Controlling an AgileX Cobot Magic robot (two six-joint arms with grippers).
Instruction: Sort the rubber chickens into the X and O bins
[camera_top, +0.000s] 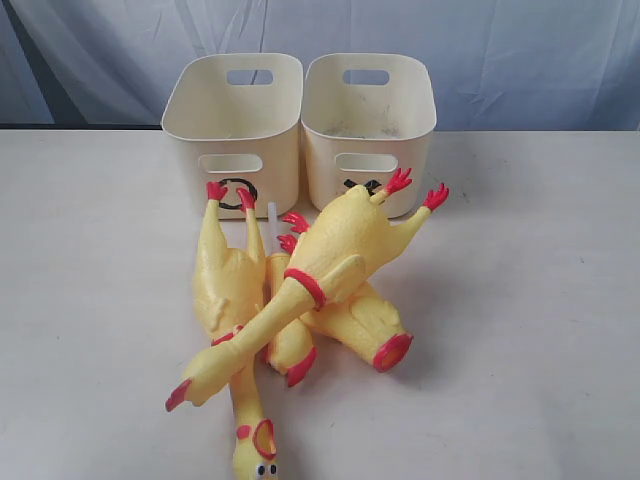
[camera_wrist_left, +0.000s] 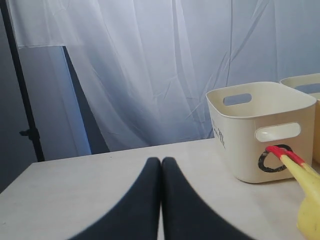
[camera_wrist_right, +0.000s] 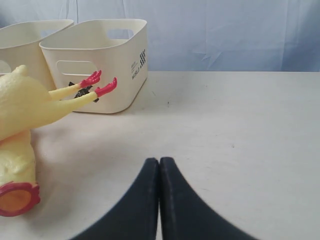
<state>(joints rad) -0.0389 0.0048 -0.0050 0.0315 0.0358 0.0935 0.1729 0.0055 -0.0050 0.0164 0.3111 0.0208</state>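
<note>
We've got a pale tabletop (camera_top: 540, 330). O bin (camera_top: 235, 130) and X bin (camera_top: 368, 125) stand side by side at its far edge. Lying on it in front: whole rubber chicken (camera_top: 222, 275), headless body (camera_top: 360, 320), shorter chicken piece (camera_top: 288, 345) between them. Second whole chicken (camera_top: 340, 255) lies across the pile, beak end reaching the table.

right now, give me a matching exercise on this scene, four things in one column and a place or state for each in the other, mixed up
Things
1. bin marked O
2. bin marked X
3. top chicken
4. left hand

Places or states
a. shut, holding nothing
b. right one of the pair in the outside view
c. lying crosswise on the other chickens
d. left one of the pair in the outside view

Pairs: 1-d, 2-b, 3-c, 4-a
</note>
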